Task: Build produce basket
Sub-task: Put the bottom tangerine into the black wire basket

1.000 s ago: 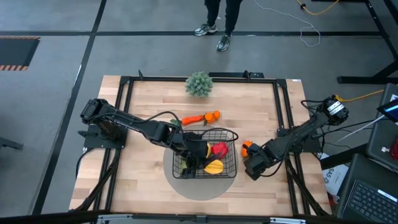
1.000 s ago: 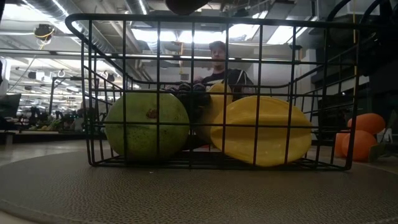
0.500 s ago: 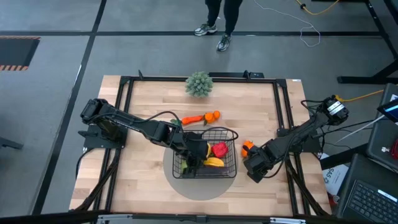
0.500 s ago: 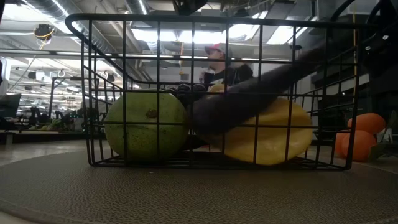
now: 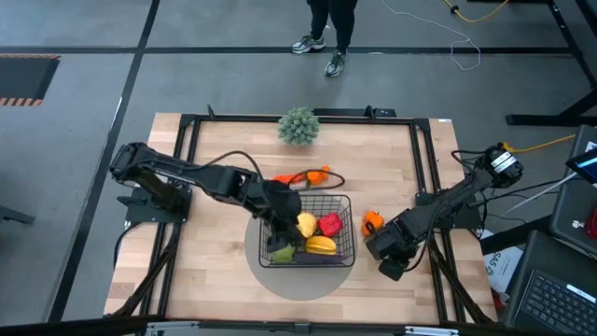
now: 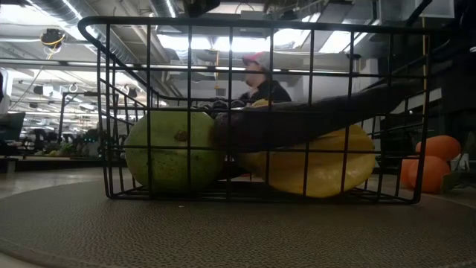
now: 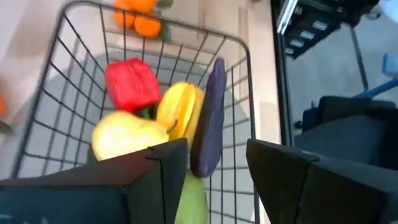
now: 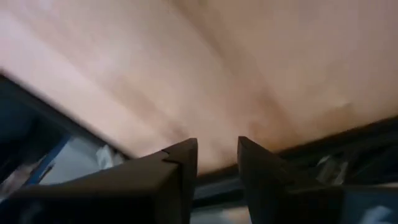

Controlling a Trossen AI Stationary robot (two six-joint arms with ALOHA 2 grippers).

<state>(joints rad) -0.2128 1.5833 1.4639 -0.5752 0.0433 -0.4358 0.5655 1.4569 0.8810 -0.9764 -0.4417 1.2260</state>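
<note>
Right now you have the left end effector [image 7: 214, 171] above the wire basket [image 5: 345, 250], its two dark fingers [image 7: 163, 168] spread apart with nothing between them. Below it, the left wrist view shows you a purple eggplant [image 7: 209, 124] lying along one basket wall, resting against the yellow star-shaped fruit [image 7: 179, 111], with the red pepper [image 7: 130, 83] and a pale yellow fruit [image 7: 124, 137] beside them. From table height you see the eggplant [image 6: 312, 119] slanting across the green pear [image 6: 175, 149] and the yellow fruit [image 6: 320, 160], one end raised toward the basket rim. The basket sits on the grey round mat [image 5: 303, 280] near the middle of the table [image 5: 215, 271]. A carrot [image 5: 291, 177] and some oranges [image 5: 320, 173] lie on the table just behind the basket, and more oranges [image 5: 372, 222] lie to its right. Your right end effector [image 8: 216, 163] hangs low by the table's right edge, near those oranges, fingers a little apart and empty. A spiky green ball plant [image 5: 298, 124] stands at the far edge.
</note>
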